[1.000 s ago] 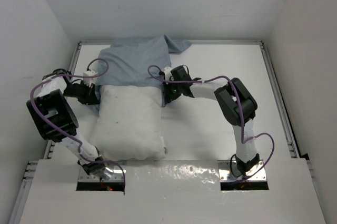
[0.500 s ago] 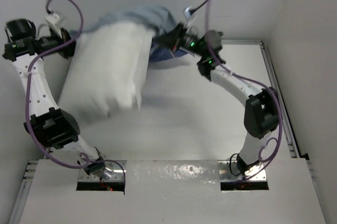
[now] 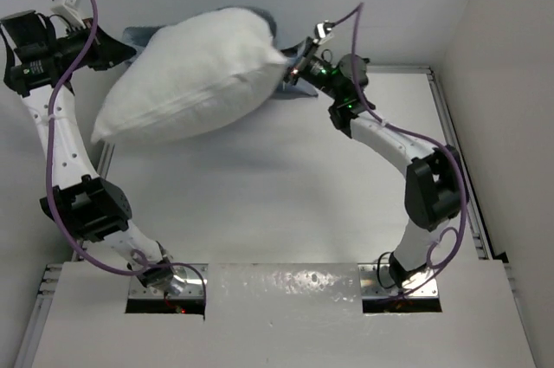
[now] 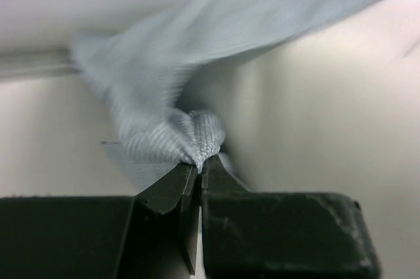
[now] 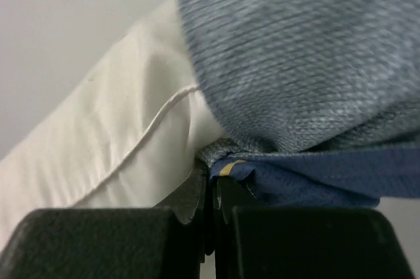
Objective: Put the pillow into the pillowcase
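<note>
Left claw (image 4: pixel 200 167): clamped tight on a bunched fold of the pillowcase (image 4: pixel 172 118), and the grey-blue cloth fans out just past its tips!
Right claw (image 5: pixel 211 172): pinched shut on the pillowcase hem too, with the navy edge right at the tips and the pillow (image 5: pixel 111 134) pressing in beside them.
Between the claws: the pillow hangs slung from one claw to the other, tilted, with its low corner drooping under the left claw.
Pillowcase now: only scraps of blue show by each claw and behind the pillow's top edge. Nearly all the white is still bare.
What just changed: a second ago the pillow lay flat on the table (image 3: pixel 286 186) with the case over its far end and both arms low. Now both arms are flung high and the whole bundle is off the table!
What it means: this looks like a shake-down, using the pillow's own weight to sink it into the sack. I'd say it's barely begun.
Watch for: a thin pinch of cloth carrying a heavy pillow could slip out.
</note>
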